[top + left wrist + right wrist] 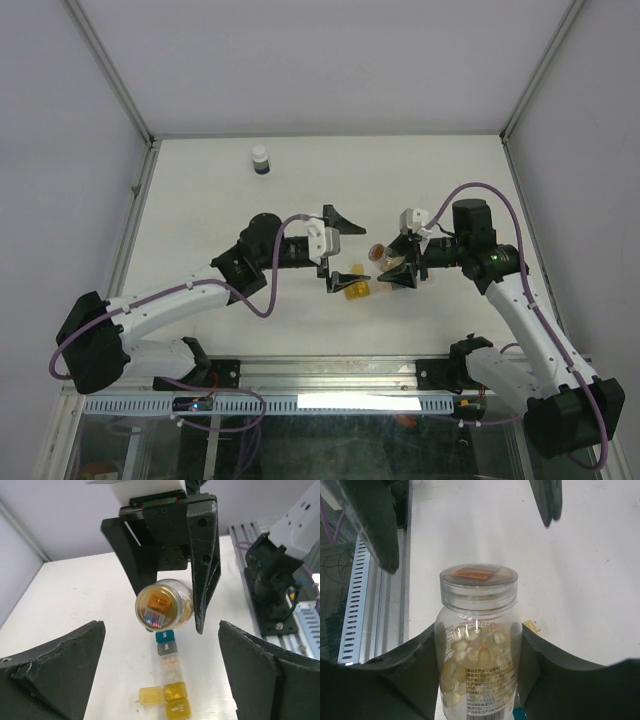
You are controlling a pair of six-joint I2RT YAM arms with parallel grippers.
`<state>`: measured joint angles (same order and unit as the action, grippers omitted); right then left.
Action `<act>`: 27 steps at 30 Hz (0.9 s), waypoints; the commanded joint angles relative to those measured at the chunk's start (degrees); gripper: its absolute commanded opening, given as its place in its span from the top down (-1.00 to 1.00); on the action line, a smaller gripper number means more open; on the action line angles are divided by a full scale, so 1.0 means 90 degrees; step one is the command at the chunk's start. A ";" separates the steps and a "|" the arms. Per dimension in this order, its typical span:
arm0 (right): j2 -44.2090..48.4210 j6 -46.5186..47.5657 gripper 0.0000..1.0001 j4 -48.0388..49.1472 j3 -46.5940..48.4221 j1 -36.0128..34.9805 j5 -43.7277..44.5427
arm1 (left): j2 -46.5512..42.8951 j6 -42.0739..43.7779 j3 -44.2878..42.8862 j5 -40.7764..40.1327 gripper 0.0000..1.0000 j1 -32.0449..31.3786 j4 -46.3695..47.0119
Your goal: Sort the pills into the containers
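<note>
My right gripper (pixel 398 262) is shut on a clear pill bottle (pixel 380 253) full of pale yellow capsules, held on its side above the table. Its clear cap (pixel 477 582) is on and points toward my left gripper (pixel 343 250). That gripper is wide open and empty, a short way in front of the cap. In the left wrist view the bottle (pixel 161 605) hangs over the far end of the container row: a teal box (pixel 164 636), clear boxes (pixel 171 666) holding pills, and yellow boxes (pixel 176 691), one with its lid (pixel 150 696) open. The row (pixel 352 288) lies below both grippers.
A small white bottle with a dark blue band (pixel 260 160) stands at the back of the table. An aluminium rail (pixel 330 400) runs along the near edge. Grey walls with metal posts (pixel 140 190) close in the sides and back.
</note>
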<state>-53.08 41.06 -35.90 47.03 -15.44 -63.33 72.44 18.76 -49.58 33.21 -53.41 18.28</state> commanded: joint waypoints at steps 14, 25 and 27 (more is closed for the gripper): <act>0.0216 0.0018 1.00 0.0269 0.0166 0.0069 -0.0063 | -0.0699 -0.4644 -0.0421 -0.4255 -0.80 -0.1033 -0.1352; 0.0205 0.0008 1.00 0.0268 0.0156 0.0075 -0.0075 | 0.0226 -0.4556 -0.1335 -0.3968 -0.58 -0.1048 -0.1807; 0.0187 0.0007 1.00 0.0271 0.0156 0.0075 -0.0067 | 0.0308 -0.4563 -0.1407 -0.3795 -0.50 -0.1048 -0.1808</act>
<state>-52.12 41.06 -35.81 47.03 -15.11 -63.02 74.63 -21.52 -58.61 -1.67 -62.92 2.37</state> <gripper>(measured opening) 0.545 0.781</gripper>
